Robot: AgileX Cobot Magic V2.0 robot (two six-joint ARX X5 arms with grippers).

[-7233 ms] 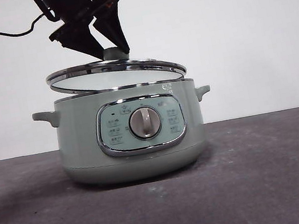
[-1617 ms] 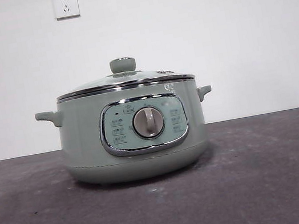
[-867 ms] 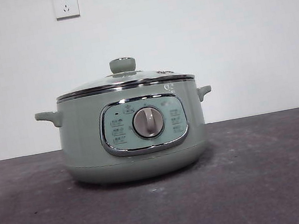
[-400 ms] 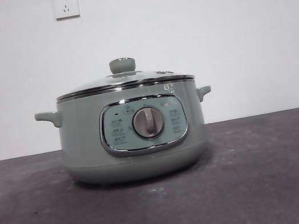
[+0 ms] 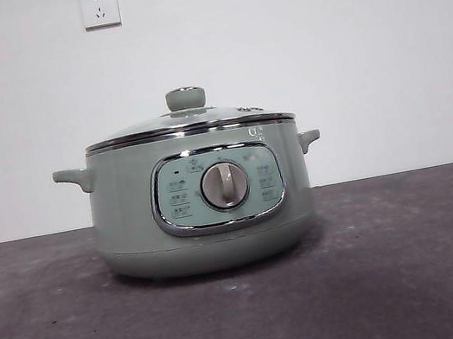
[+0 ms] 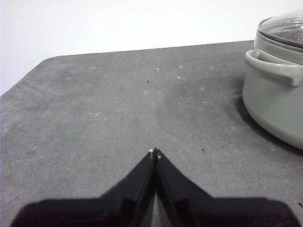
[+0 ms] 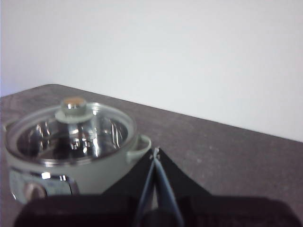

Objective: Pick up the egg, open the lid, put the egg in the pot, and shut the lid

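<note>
- Pot: the large round pale sage-green electric cooking pot (image 5: 202, 204) stands upright on the dark grey table (image 5: 421, 276), its chrome-framed panel and silver dial (image 5: 224, 185) turned toward the front camera, one small handle at each side.
- Lid: the shallow domed glass lid with a shiny steel rim (image 5: 189, 125) sits level on the pot's mouth, closing it; its round pale sage-green knob (image 5: 185, 99) stands at the centre on top.
- Egg: the small reddish-brown egg cannot be made out in any view; through the glass my right wrist camera shows only bright reflections inside the pot.
- My left gripper (image 6: 155, 152): its two black jaws are pressed together, tip to tip, and hold nothing. It hangs above bare table, well apart from the pot, whose side handle (image 6: 274, 71) shows at the edge of that view.
- My right gripper (image 7: 155, 151): its jaws likewise meet at the tips, with nothing between them. It is raised above and to one side of the pot, looking down on the lid.
- Background: a white wall (image 5: 321, 56) with two white sockets (image 5: 100, 7) rises behind the table. Neither arm appears in the front view.
</note>
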